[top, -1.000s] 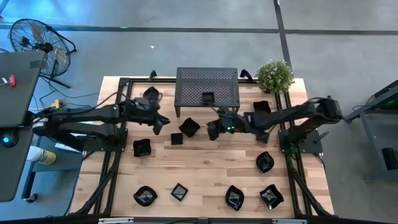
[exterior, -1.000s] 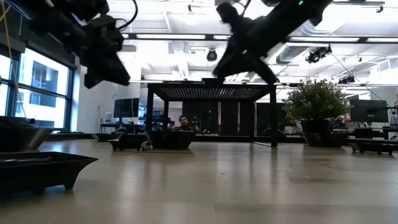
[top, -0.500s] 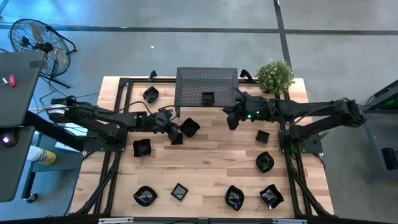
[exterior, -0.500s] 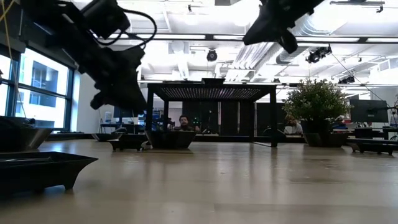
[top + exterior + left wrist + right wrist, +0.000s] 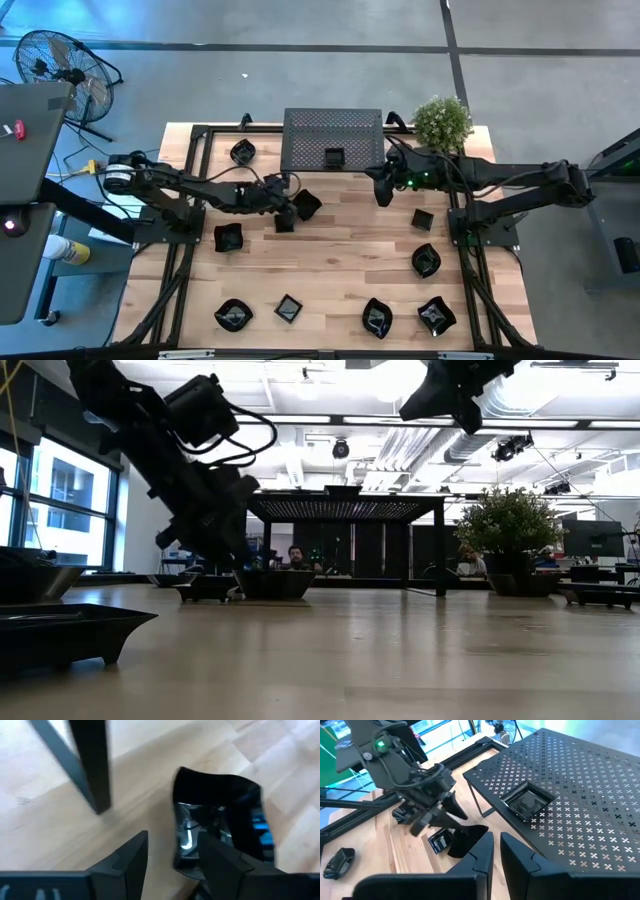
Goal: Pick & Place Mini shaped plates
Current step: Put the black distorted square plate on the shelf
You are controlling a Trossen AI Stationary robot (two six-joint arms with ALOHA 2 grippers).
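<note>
Landmark: black perforated rack (image 5: 333, 139) at the far middle of the table (image 5: 340, 265)

- Left gripper (image 5: 290, 208) low, just in front of the rack's left front leg, at a square dish (image 5: 306, 204); fingers (image 5: 131, 857) spread, the dish's rim lying between them in the left wrist view, not pinched
- Small square dish (image 5: 284, 223) just beside that gripper, nearer the table's front
- Right gripper (image 5: 381, 190) raised off the rack's right front corner; fingers (image 5: 481, 851) drawn near together with a thin gap, nothing between them
- One square dish (image 5: 334, 157) sits on top of the rack, near its front edge
- Another dish (image 5: 242, 152) left of the rack
- More dishes (image 5: 232, 314) well in front of the rack, along the table's near edge
- Potted plant (image 5: 441, 122) right of the rack
</note>
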